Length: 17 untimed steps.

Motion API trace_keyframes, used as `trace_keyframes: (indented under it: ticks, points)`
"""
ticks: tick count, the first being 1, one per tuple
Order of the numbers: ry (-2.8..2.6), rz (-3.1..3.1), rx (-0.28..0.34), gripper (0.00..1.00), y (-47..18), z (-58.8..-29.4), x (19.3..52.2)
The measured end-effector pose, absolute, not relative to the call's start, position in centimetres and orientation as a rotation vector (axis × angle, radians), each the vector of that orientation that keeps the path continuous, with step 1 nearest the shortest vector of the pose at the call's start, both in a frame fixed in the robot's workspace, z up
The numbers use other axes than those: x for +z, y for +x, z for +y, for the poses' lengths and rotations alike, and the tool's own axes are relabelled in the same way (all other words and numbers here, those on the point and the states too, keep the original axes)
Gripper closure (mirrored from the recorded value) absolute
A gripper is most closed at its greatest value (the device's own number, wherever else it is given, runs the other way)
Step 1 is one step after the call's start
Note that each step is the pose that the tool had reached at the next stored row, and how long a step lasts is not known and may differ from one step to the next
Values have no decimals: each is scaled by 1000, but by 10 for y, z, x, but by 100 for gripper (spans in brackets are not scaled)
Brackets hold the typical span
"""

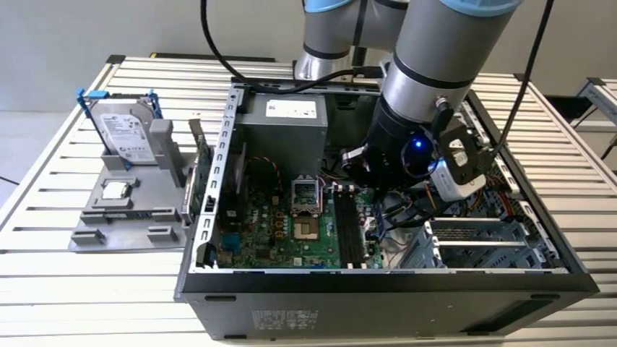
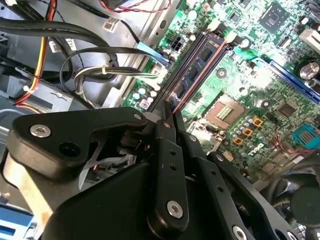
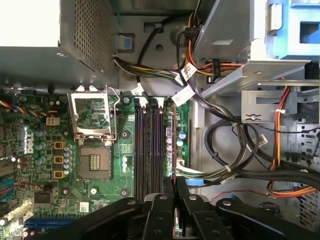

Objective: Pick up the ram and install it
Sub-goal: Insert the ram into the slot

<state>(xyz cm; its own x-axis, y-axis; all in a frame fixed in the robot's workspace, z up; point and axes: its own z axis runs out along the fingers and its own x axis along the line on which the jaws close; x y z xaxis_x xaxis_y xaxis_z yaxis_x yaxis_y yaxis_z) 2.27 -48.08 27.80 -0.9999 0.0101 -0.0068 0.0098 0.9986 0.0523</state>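
The gripper [image 3: 175,192] is down inside the open computer case [image 1: 386,280]. Its black fingers [image 3: 162,210] are drawn close together, pinching the ram [image 3: 174,145] between them. In the first wrist view the ram is seen edge-on as a thin line running away from the fingertips. In the second wrist view the gripper [image 2: 167,117] shows the same grip, and the ram [image 2: 197,70] reaches forward with its dark chips and a reddish edge.

The ram lies along the dark memory slots [image 3: 147,150], on their outermost side, next to the edge of the motherboard [image 3: 45,145]. I cannot tell whether it is seated or just above them. Room is tight on the cable side, where a bundle of black and coloured cables [image 3: 225,165] loops just beside the ram. On the other side of the slots, the CPU socket [image 3: 95,162] with its raised metal frame stands near.

In the exterior view the arm fills the upper middle of the case. The power supply [image 1: 289,116] is to the left of it and the drive cage [image 1: 482,242] is at lower right. Well apart, at the exterior view's left, a hard drive [image 1: 126,134] stands on a grey holder on the slatted table [image 1: 58,289].
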Motion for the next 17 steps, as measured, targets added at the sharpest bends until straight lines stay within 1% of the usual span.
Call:
trace_keyframes:
  ticks: [17]
  points:
    - [9, 3134, 81, 100, 22, -481, 259]
